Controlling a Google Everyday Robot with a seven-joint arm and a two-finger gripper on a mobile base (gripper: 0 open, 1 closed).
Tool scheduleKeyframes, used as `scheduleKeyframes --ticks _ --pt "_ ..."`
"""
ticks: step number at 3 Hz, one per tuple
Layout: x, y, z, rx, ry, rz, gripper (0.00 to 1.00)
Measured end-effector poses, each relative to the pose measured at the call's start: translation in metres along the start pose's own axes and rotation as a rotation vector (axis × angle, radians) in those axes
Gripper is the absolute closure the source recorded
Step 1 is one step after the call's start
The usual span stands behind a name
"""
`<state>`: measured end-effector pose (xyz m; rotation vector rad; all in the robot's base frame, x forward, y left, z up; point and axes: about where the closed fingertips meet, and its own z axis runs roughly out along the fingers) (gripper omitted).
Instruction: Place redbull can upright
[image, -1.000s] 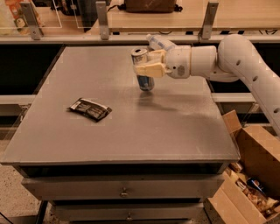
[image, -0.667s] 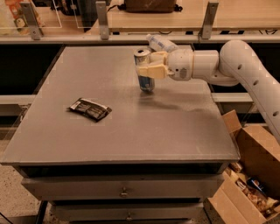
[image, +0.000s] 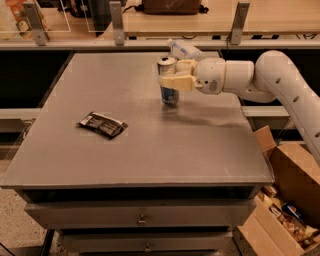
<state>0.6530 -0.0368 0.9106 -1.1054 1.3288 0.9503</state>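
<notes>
The redbull can (image: 168, 95), slim, silver with blue panels and a shiny top, stands upright on the grey table (image: 150, 150) at the back middle. My gripper (image: 172, 79) comes in from the right on a white arm and its cream fingers (image: 175, 83) are opening around the can's middle. The can's base looks to be resting on or just above the tabletop.
A flat black snack packet (image: 102, 124) lies on the table's left half. A clear plastic water bottle (image: 184, 50) lies behind the gripper at the back edge. Open cardboard boxes (image: 287, 200) stand on the floor at the right. A shelf rail runs along the back.
The gripper with the can has shifted slightly right and the can has come more upright. The packet has not moved.
</notes>
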Motion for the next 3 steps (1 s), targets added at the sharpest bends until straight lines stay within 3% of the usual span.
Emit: scheduleKeyframes --ticks 1,2,3 --pt "0.0098 -0.0056 -0.006 0.021 -0.005 0.024 0.13" --pt "0.017 -0.0105 -0.0093 0.035 -0.006 0.041 0.0" --pt "0.017 -0.0104 -0.0092 0.034 -0.006 0.041 0.0"
